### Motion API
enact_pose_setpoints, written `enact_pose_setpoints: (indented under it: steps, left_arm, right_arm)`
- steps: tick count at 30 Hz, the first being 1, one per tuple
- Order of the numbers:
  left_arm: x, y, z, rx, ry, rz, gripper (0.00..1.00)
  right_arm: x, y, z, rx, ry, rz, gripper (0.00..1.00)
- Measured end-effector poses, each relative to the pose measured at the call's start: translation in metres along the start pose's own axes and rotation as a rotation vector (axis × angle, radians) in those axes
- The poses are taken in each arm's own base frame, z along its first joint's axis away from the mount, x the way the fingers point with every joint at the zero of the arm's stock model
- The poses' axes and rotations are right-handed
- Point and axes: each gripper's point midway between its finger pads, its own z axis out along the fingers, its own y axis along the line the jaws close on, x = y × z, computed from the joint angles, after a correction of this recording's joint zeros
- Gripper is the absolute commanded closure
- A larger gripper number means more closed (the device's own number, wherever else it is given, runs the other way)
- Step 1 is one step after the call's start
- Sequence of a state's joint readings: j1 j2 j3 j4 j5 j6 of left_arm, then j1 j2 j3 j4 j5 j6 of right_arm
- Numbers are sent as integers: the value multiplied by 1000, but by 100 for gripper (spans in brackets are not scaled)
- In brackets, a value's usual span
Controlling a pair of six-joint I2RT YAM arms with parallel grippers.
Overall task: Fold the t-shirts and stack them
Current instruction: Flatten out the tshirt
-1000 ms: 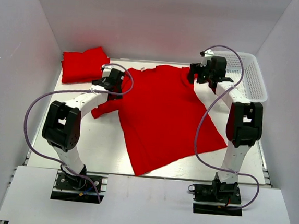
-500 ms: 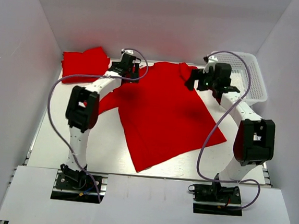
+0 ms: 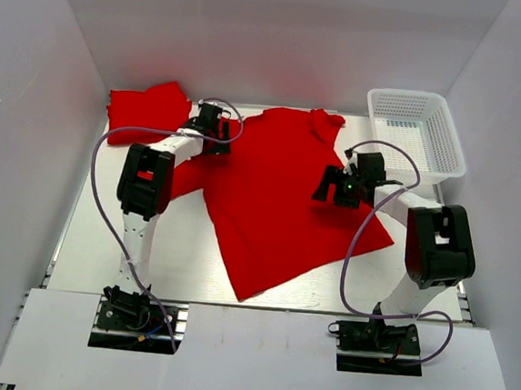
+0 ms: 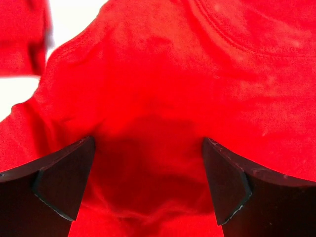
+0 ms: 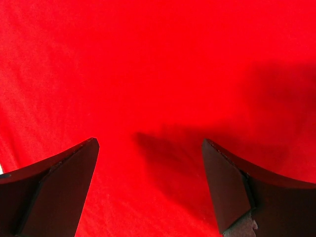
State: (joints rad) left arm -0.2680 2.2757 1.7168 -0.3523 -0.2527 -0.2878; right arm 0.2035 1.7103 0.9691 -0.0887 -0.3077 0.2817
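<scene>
On the white table (image 3: 174, 242), dead centre, one bright red short-sleeved t-shirt of soft cloth (image 3: 279, 197) lies spread out flat, and everything else sits around it. Its collar points to the far side and its hem comes toward the arm bases, the whole body skewed at an angle.

Off the spread shirt's left shoulder, in the far corner, a second red t-shirt (image 3: 145, 110) sits in a folded bundle, apart from it. Off its right shoulder stands a white plastic mesh basket (image 3: 448, 143), just beyond the bunched right sleeve.

Now the left gripper (image 3: 214, 122): it is down over the spread shirt's left shoulder, beside the collar seam. Its jaws are wide apart with nothing pinched, only red cloth showing in the gap. Whether the fingertips touch the fabric, I cannot tell.

Over to the right gripper (image 3: 334, 185): it is above the spread shirt's right flank, near the cloth's edge. Its jaws are spread just as wide and empty, throwing a shadow on smooth red fabric.
</scene>
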Motion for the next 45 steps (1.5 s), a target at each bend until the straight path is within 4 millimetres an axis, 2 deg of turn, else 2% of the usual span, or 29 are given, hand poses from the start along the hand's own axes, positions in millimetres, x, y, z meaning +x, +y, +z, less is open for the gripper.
enact_pose_setpoints:
  steps: [1,4,7,14,17,21,23,25,26,28,30,33,35,37,39,41,43,45]
  left_arm:
    - [2,1,-3,0,-1,-8,0]
    - [27,13,-24,-9,27,-26,0]
    - [58,21,-52,-17,75,-55,0]
    - [134,22,-122,68,180,-135,0]
    - [163,-1,-154,225,229,-139,0]
    - [201,-53,-199,504,360,-24,0]
    - [220,-73,-223,631,441,51,0]
    - [231,-86,-244,727,499,120,0]
    - [230,-90,-250,754,504,146,0]
    - [213,-97,-256,776,470,184,0]
    - [179,-102,-253,746,377,193,0]
    - [124,-101,-241,644,212,150,0]
    - [98,-95,-230,574,128,120,0]
    - [79,-89,-214,499,85,103,0]
    - [56,-90,-191,427,59,93,0]
    - [37,-96,-163,382,34,88,0]
    - [32,-99,-137,353,35,88,0]
    - [38,-99,-109,322,67,95,0]
  right_arm:
    - [2,-2,1,11,4,14,10]
    - [2,-11,11,47,17,55,10]
    - [-17,-15,22,76,1,73,10]
    - [-86,-25,65,125,-35,74,10]
    - [-119,-25,86,115,-56,54,10]
    - [-161,-16,117,43,-93,2,10]
    - [-175,-7,128,-19,-108,-30,10]
    - [-180,-1,132,-63,-111,-56,10]
    - [-178,1,132,-72,-102,-69,10]
    - [-176,4,128,-83,-100,-102,10]
    - [-165,5,116,-76,-83,-129,10]
    - [-147,12,80,-54,-74,-168,10]
    - [-142,21,50,-41,-98,-192,10]
    - [-139,29,22,-25,-138,-215,10]
    - [-133,33,-3,-6,-179,-224,10]
    - [-123,32,-17,12,-202,-213,10]
    - [-100,23,-25,44,-193,-177,10]
    - [-69,10,-24,79,-148,-131,10]
